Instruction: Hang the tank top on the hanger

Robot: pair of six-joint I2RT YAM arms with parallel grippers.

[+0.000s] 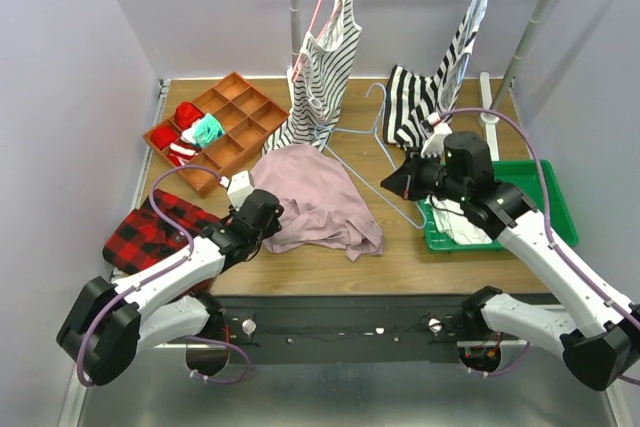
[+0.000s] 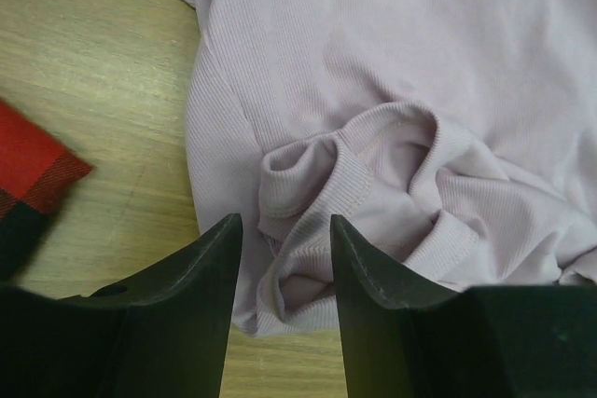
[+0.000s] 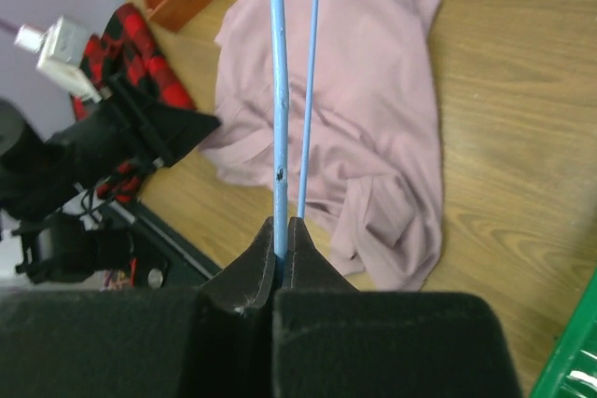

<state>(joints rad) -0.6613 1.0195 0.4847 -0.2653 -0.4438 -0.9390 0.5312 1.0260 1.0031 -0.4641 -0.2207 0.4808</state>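
Note:
The mauve-pink tank top (image 1: 318,197) lies crumpled on the wooden table, and also shows in the left wrist view (image 2: 392,62) and the right wrist view (image 3: 373,100). My left gripper (image 1: 272,217) is open at its left edge. In the left wrist view the gripper (image 2: 284,263) has a folded hem of the top lying between its fingers (image 2: 210,277). My right gripper (image 1: 397,183) is shut on the pale blue wire hanger (image 1: 365,180), holding it just right of the top. In the right wrist view the gripper (image 3: 281,230) pinches the hanger's wire (image 3: 277,90).
An orange compartment tray (image 1: 250,112) with red and teal items sits at back left. Striped tops (image 1: 325,67) hang on the rack behind, one on a pink hanger. A green bin (image 1: 550,197) holding a white garment (image 1: 465,229) is at right. A red plaid cloth (image 1: 150,232) lies at front left.

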